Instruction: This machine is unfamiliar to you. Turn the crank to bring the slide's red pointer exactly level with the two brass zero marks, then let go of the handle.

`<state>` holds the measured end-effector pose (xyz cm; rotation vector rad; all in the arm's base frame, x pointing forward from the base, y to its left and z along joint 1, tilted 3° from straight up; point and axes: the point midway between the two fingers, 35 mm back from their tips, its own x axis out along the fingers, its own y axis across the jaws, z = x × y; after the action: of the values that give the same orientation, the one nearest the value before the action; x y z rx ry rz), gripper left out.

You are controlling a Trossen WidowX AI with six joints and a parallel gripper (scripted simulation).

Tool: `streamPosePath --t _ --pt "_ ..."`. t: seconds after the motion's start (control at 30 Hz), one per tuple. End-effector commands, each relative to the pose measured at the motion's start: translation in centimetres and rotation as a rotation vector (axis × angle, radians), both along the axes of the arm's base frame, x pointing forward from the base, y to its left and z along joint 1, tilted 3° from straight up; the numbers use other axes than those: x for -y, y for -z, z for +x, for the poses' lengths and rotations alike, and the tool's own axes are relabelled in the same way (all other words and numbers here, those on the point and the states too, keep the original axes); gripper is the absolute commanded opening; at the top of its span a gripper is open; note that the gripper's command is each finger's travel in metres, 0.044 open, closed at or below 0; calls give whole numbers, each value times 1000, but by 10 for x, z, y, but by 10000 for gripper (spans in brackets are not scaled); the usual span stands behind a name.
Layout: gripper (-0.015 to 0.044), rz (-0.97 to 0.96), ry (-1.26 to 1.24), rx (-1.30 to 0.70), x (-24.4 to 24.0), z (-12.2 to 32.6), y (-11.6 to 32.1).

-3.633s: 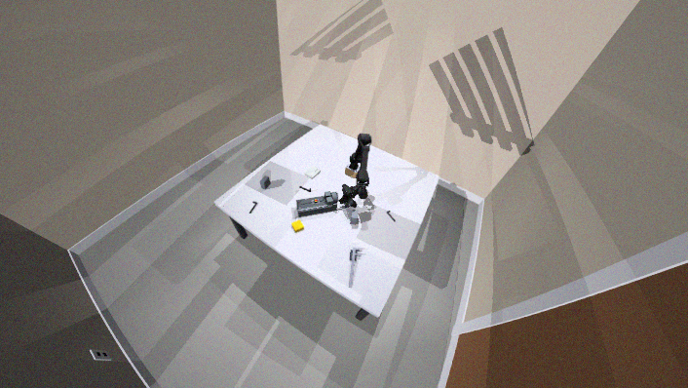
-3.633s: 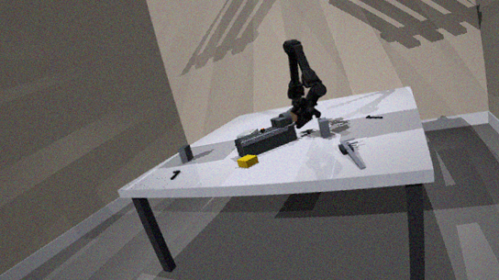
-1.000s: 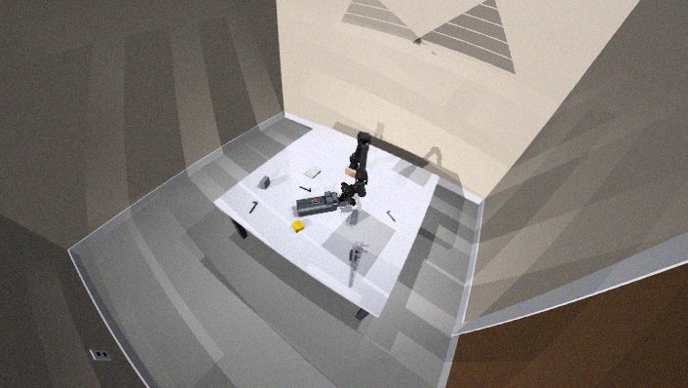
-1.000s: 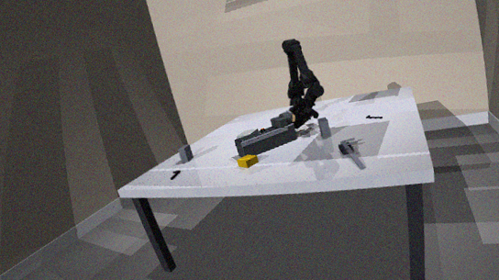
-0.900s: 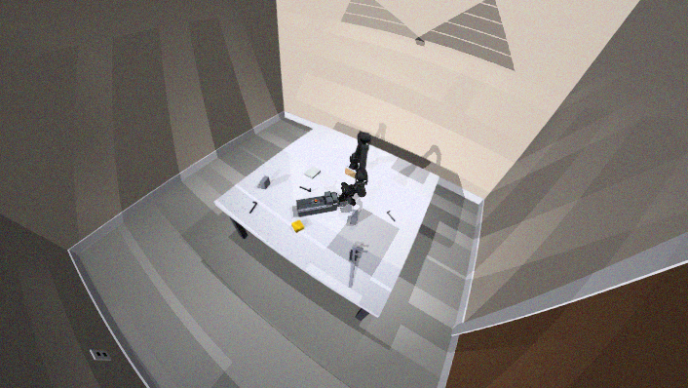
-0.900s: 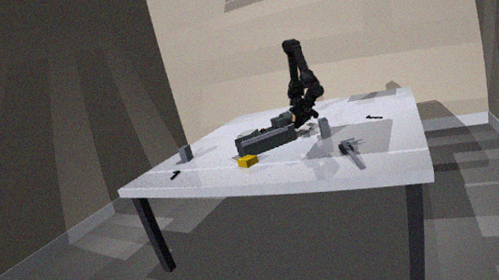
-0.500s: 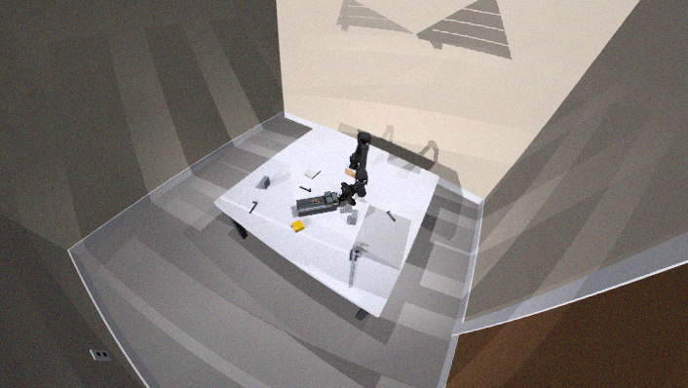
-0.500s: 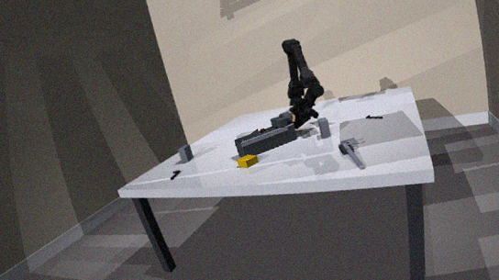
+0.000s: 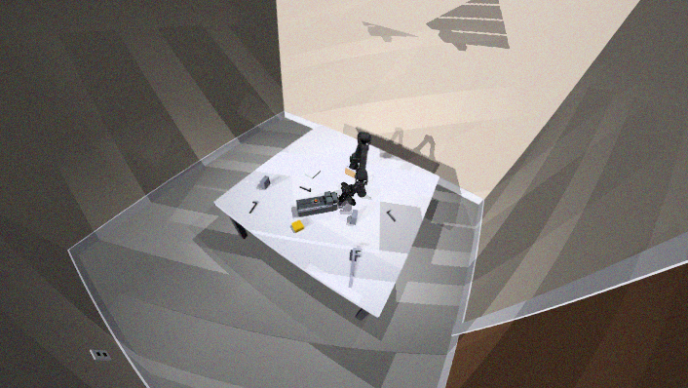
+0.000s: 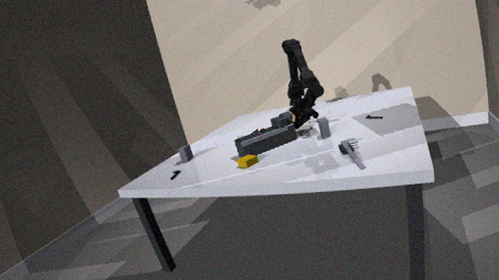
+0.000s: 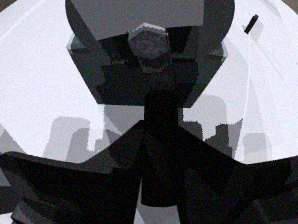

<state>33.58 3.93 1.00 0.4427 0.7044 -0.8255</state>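
Note:
The machine is a long dark grey box with a raised block at the arm's end; its end face fills the top of the wrist view. A small orange-red spot shows on its top; pointer and brass marks are too small to compare. A grey hexagonal hub sits on the end face. My gripper is shut on the black crank handle, a cylinder upright in the wrist view between both fingers. The crank's arm is mostly lost in shadow.
On the white table, a grey block stands near the gripper. A yellow block lies beside the machine. Another grey block, a caliper-like tool and small black tools lie farther off.

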Motion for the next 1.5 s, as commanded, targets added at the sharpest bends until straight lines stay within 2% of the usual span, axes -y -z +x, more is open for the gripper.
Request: streamPosePath --t 0.0,0.47,1.03,1.47 --pt "0 -6 -1 -4 1 -1 0" --pt "0 0 0 0 0 0 0" --pt "440 0 0 0 0 0 0" --pt "440 0 0 1 3 -2 -50"
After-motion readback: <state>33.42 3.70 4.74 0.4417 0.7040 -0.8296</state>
